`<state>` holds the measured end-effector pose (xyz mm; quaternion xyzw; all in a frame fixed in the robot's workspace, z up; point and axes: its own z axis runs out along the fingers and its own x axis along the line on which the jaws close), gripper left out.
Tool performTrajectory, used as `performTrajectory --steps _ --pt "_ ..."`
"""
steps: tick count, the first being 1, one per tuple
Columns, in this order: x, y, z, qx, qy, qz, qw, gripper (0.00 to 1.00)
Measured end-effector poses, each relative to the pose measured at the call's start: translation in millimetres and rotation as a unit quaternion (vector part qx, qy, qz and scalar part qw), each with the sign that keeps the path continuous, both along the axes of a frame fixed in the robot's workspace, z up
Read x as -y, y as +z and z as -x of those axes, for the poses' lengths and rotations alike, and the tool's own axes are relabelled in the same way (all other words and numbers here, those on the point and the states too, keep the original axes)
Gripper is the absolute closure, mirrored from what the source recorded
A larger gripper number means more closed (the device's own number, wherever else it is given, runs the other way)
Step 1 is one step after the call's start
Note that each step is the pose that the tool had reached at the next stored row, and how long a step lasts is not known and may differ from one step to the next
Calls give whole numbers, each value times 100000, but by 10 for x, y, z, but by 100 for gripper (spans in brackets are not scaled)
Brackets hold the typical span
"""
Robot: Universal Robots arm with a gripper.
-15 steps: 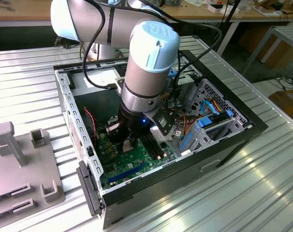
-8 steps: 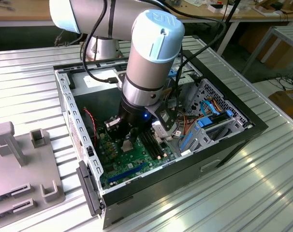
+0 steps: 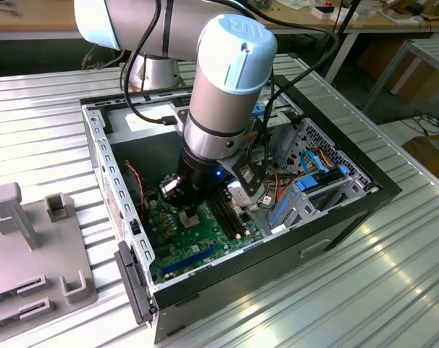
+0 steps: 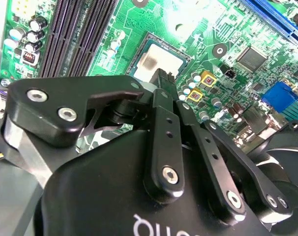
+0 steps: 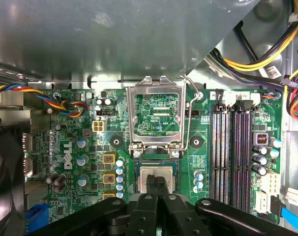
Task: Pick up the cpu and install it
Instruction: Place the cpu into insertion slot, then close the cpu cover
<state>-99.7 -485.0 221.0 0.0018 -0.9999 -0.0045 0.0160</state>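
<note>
Case (image 3: 314,246), exterior view centre, holds board (image 3: 190,246); cpu (image 5: 145,177) in socket (image 5: 137,183), dull silver-grey, dark rim. My gripper (image 5: 157,181) over it, jaws pressed together.

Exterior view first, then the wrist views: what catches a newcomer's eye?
The big arm reaches into the open computer case. In the first wrist view, the hinged metal frame stands raised, and the hand, fingers together, sits over the cpu in the socket.

We see our gripper (image 4: 161,79), fingers together, right over the cpu (image 4: 150,61); the cpu lies flat on the green motherboard (image 4: 208,29). Long black memory slots (image 4: 75,29) run beside it.
</note>
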Motion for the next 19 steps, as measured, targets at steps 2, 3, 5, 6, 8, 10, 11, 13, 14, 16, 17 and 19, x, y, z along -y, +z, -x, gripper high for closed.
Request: performTrajectory --steps 2,3,5,6,8,10,11,13,14,16,17,19 --pt "0 0 0 -1 1 -1 100000 89" --pt "0 0 -1 -8 1 1 100000 89" --pt "0 0 -1 -9 1 1 100000 89" --pt "0 0 -1 -8 3 0 100000 89" --pt "0 0 -1 -9 3 0 100000 89" --pt "0 0 -1 -10 2 0 100000 89" --pt "0 0 -1 -9 1 0 100000 89" --pt "-1 5 -1 -8 2 -1 100000 89" --pt "0 14 -1 -13 2 3 100000 89" --pt "0 64 -1 -14 1 6 100000 89" --pt "0 119 -1 -8 0 -5 100000 89" --pt "0 174 -1 -11 -1 2 100000 89"
